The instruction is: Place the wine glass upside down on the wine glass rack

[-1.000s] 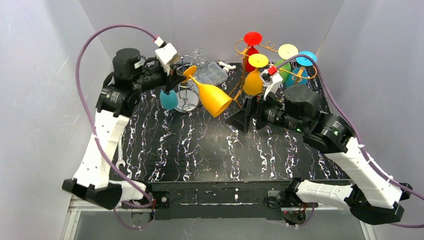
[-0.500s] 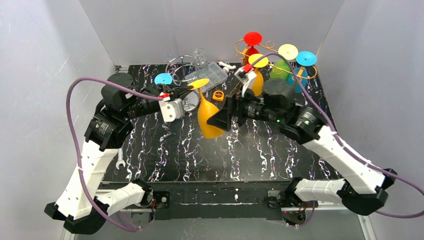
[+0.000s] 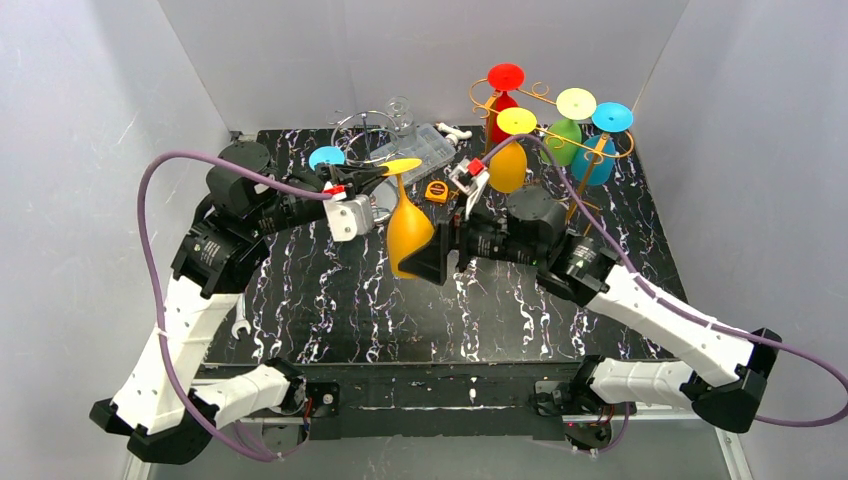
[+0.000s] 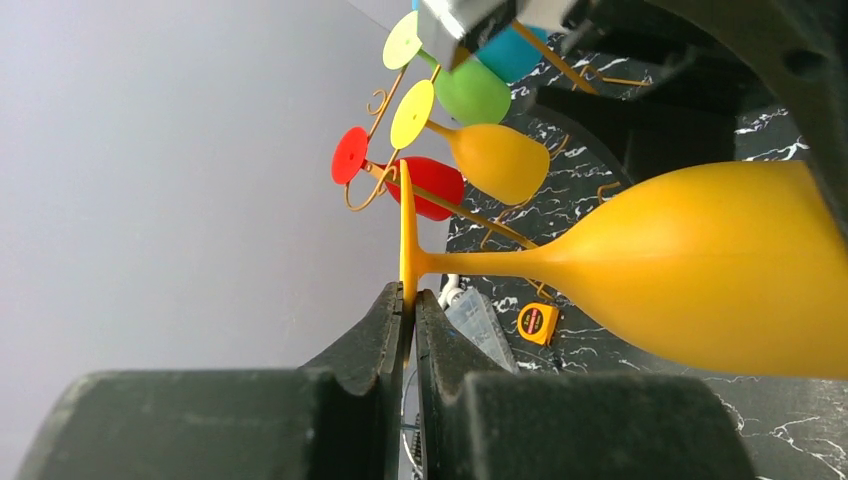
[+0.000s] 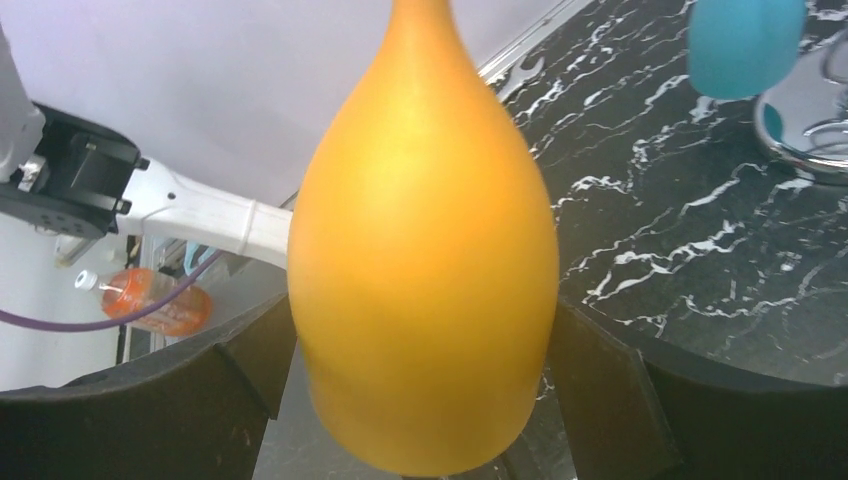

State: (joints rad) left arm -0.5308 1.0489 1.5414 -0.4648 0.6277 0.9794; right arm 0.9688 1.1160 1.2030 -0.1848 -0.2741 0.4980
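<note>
Six coloured wine glasses in all, by my count. Four hang foot-up on the gold wine glass rack (image 3: 487,140) at the back right: a red glass (image 3: 503,90), an orange-yellow glass (image 3: 508,165), a green glass (image 3: 565,140) and a blue glass (image 3: 597,155). A fifth, the blue one (image 3: 327,158), sits at the silver stand (image 5: 805,140) by the left arm.

The sixth is the orange wine glass (image 3: 408,235), in the air over the middle of the table (image 3: 330,320), foot up and bowl down, a little tilted, between the two racks. The left gripper (image 4: 409,305) is clamped tight on the rim of its foot. The right gripper (image 3: 432,258) has its jaws spread wide to either side of the bowl; from the wrist view I cannot tell whether the pads touch it.

The back edge is crowded: one clear plastic box (image 3: 425,148) and one tape measure (image 3: 436,189) lie just behind the glass. A single wrench (image 3: 240,327) lies at the left edge. The open room is toward the near side of the table.
</note>
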